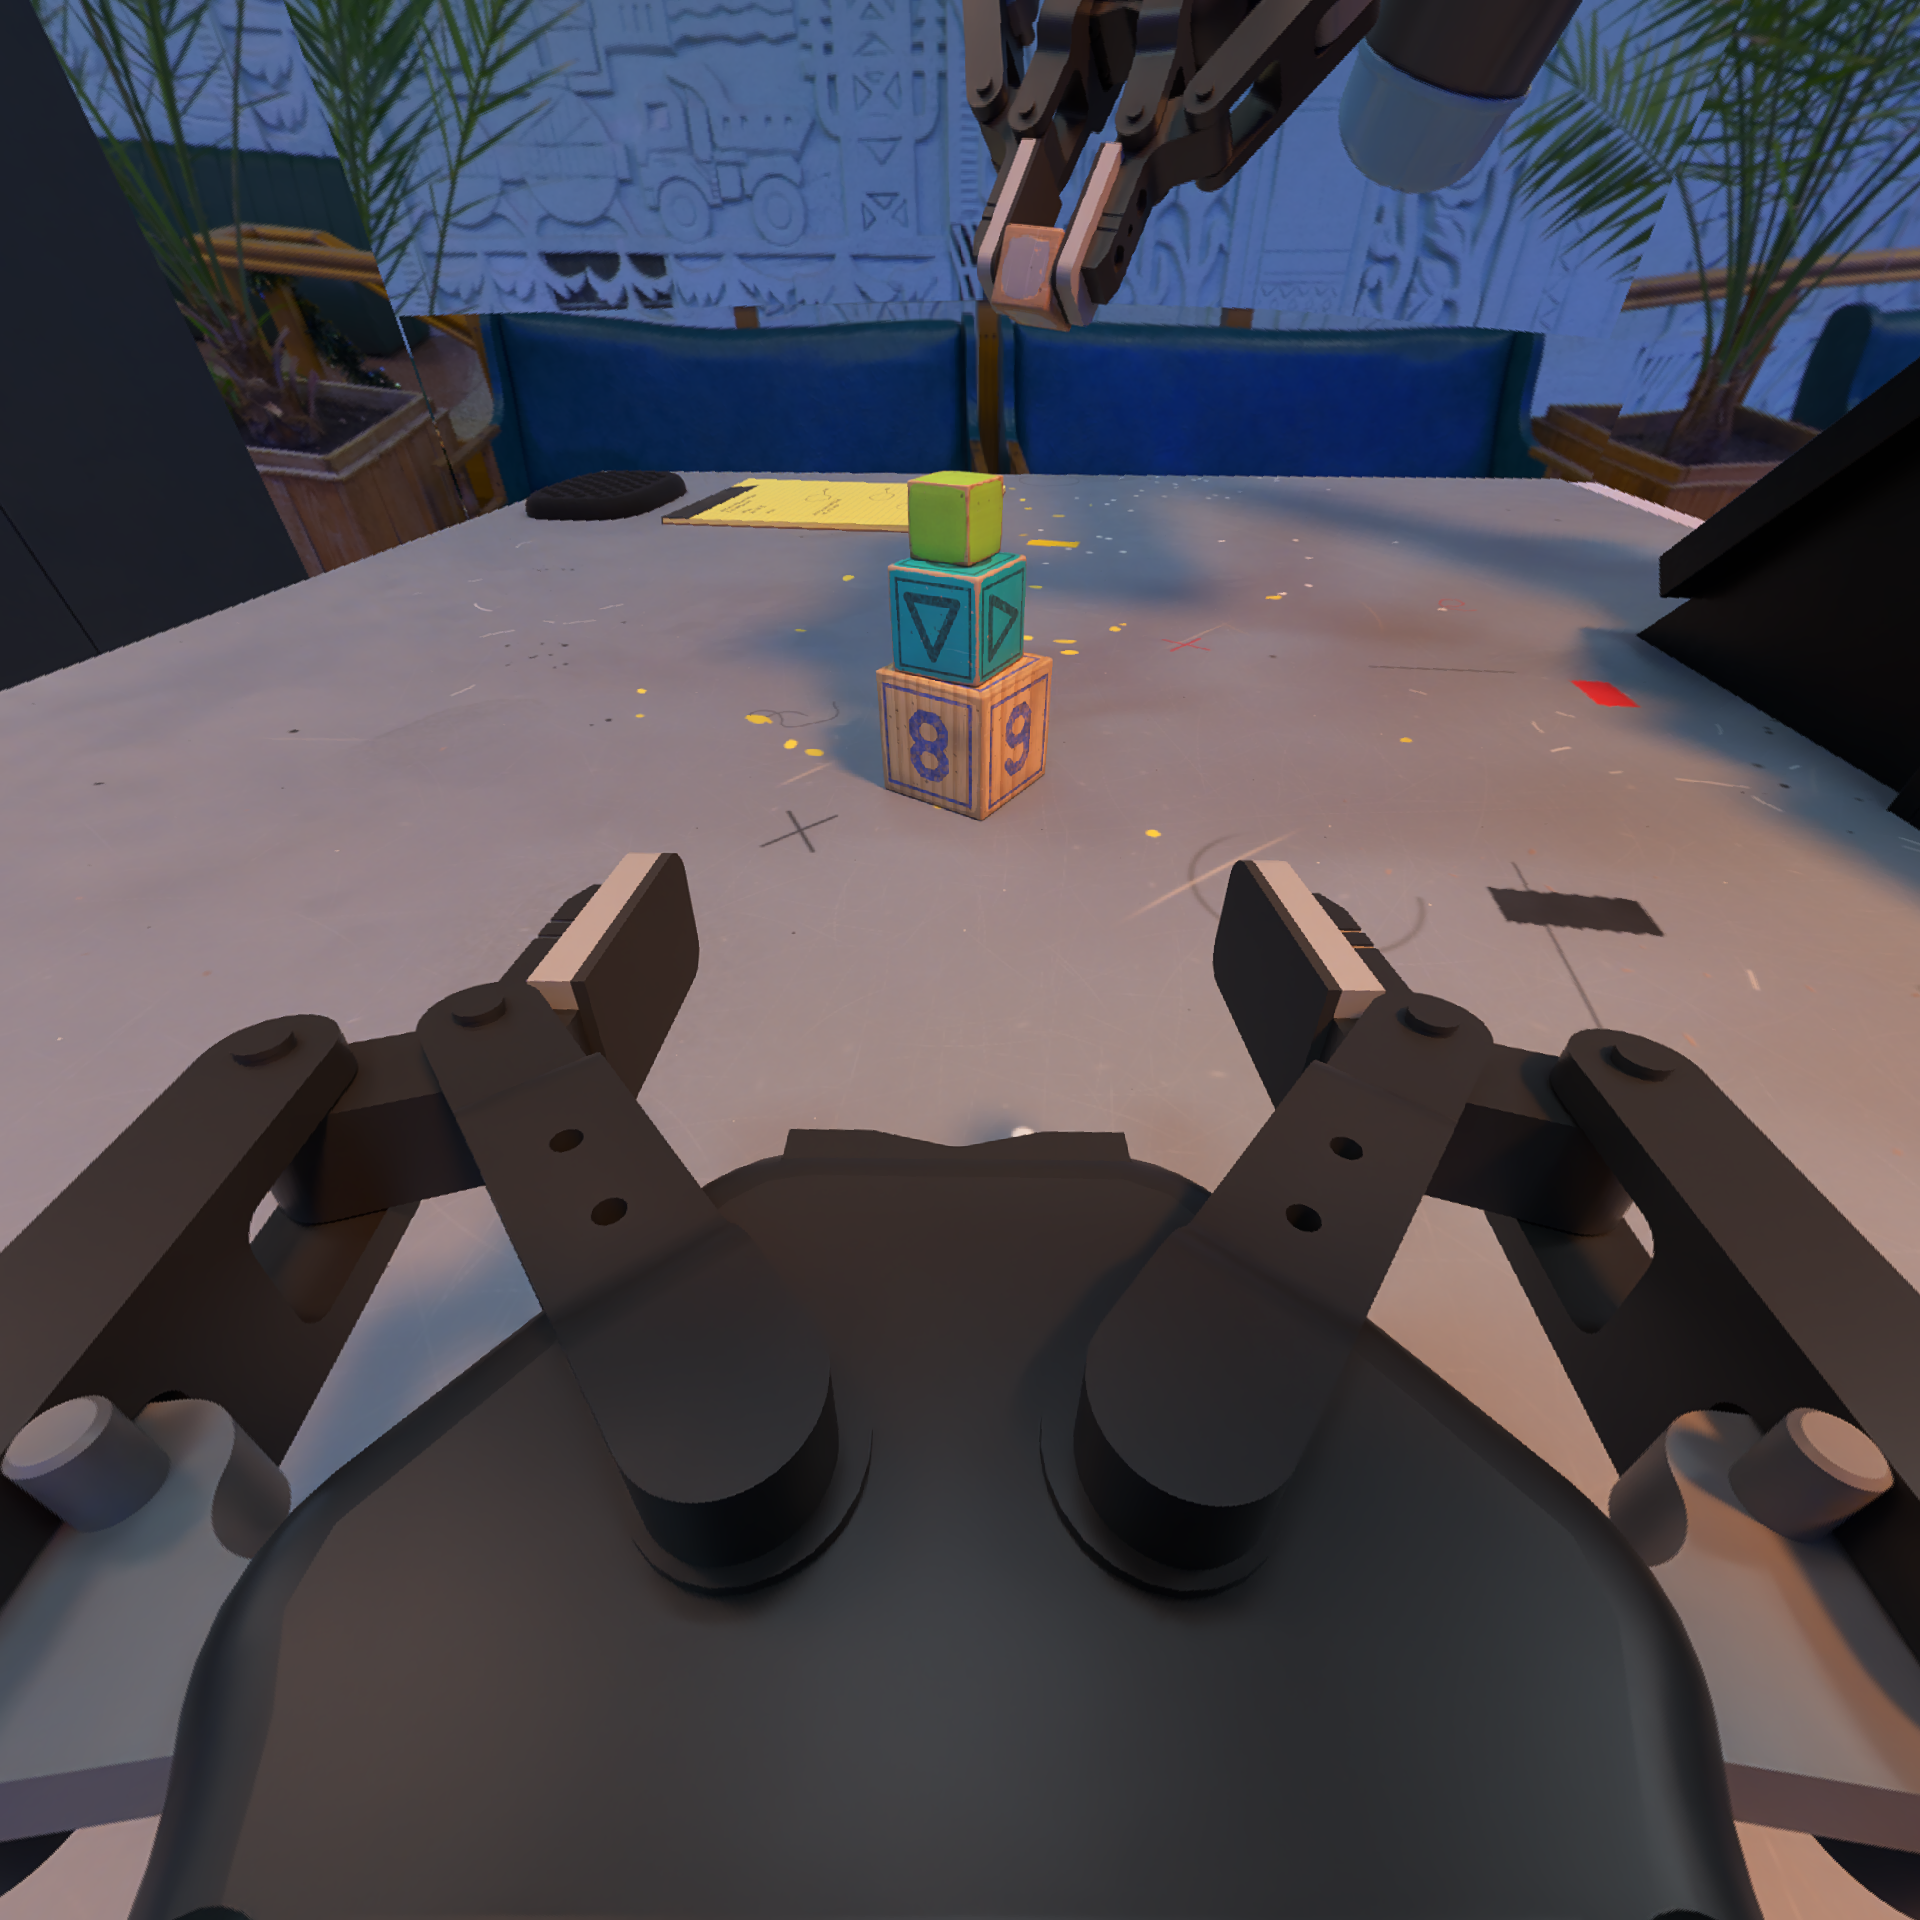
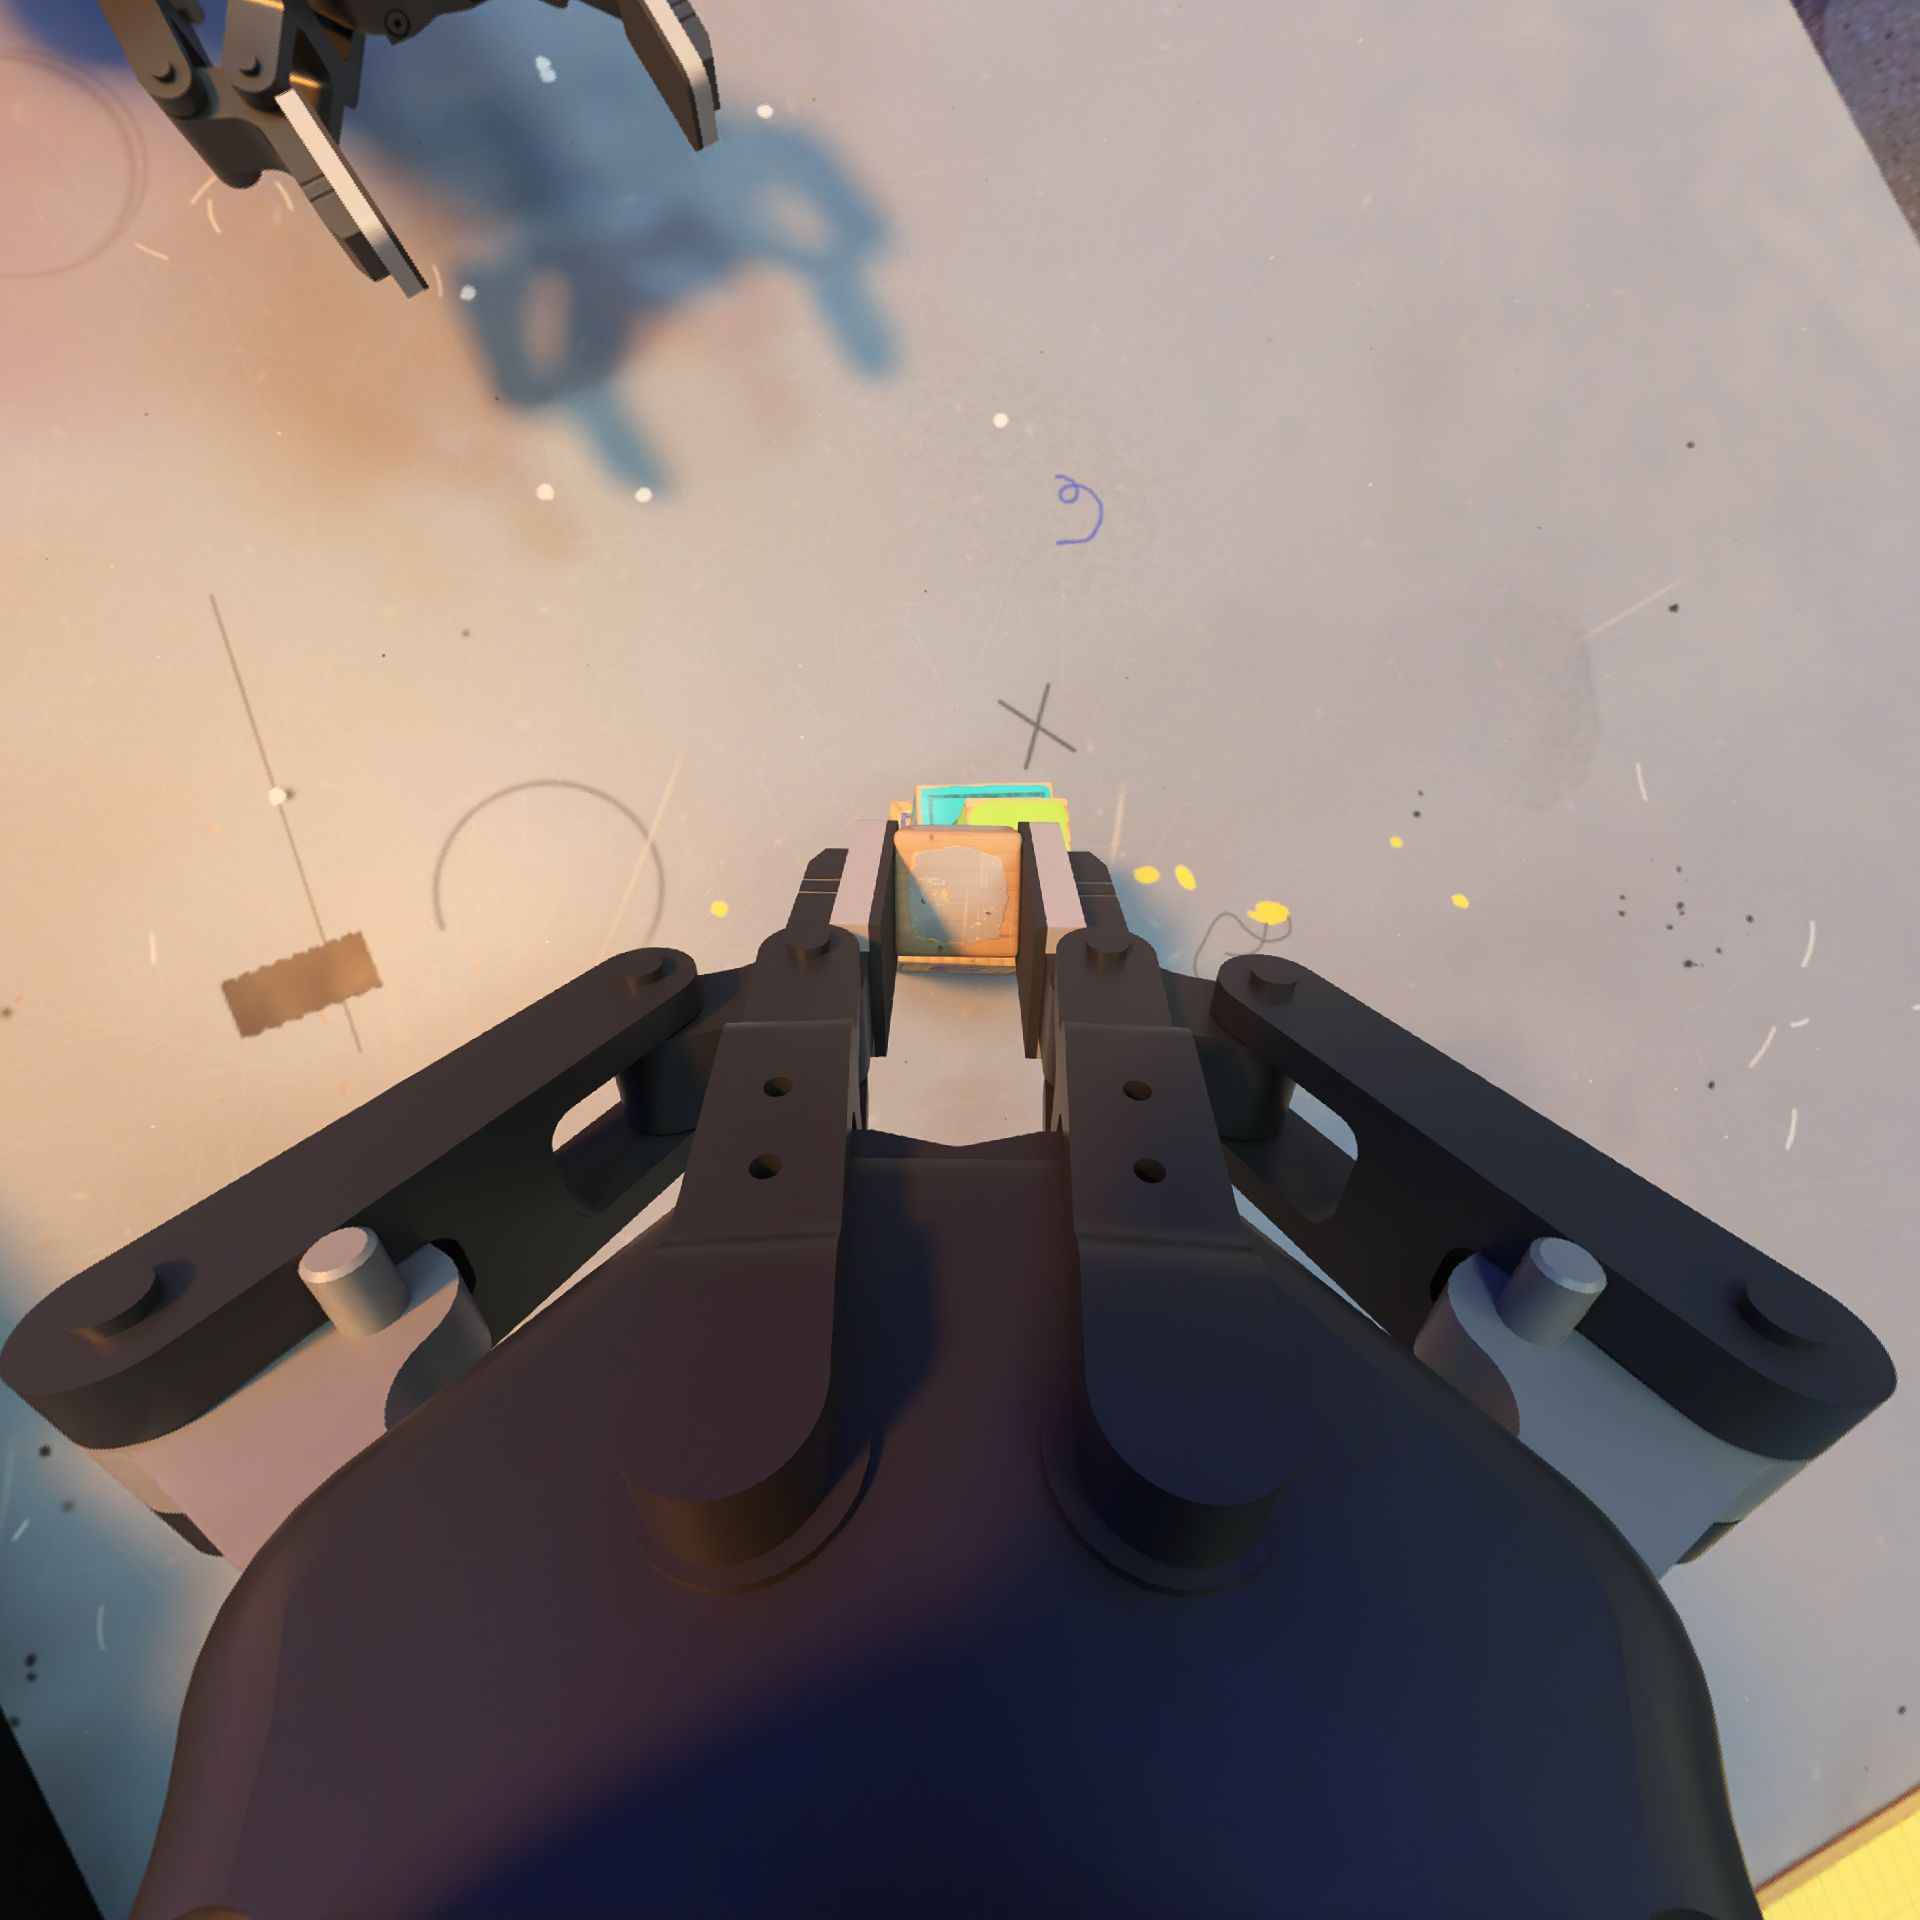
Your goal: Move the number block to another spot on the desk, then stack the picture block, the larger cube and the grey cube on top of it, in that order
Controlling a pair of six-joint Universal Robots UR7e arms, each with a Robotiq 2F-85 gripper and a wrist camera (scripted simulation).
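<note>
A stack stands mid-desk in the left wrist view: a wooden number block (image 1: 964, 740) at the bottom, a teal picture block (image 1: 956, 620) on it, a green cube (image 1: 955, 516) on top. My left gripper (image 1: 954, 914) is open and empty, low over the desk in front of the stack. My right gripper (image 2: 957, 896) is shut on a small grey cube with worn wooden edges (image 2: 957, 894), held high above the stack; it also shows in the left wrist view (image 1: 1027, 264). In the right wrist view the stack's green top (image 2: 1013, 812) and teal edge (image 2: 940, 804) peek out just beyond the held cube.
A yellow notepad (image 1: 800, 504) and a black oval pad (image 1: 606, 494) lie at the desk's far edge. A black structure (image 1: 1808, 613) stands at the right. Blue chairs (image 1: 1247, 400) and planters sit behind the desk. The left gripper appears at the top left of the right wrist view (image 2: 520, 177).
</note>
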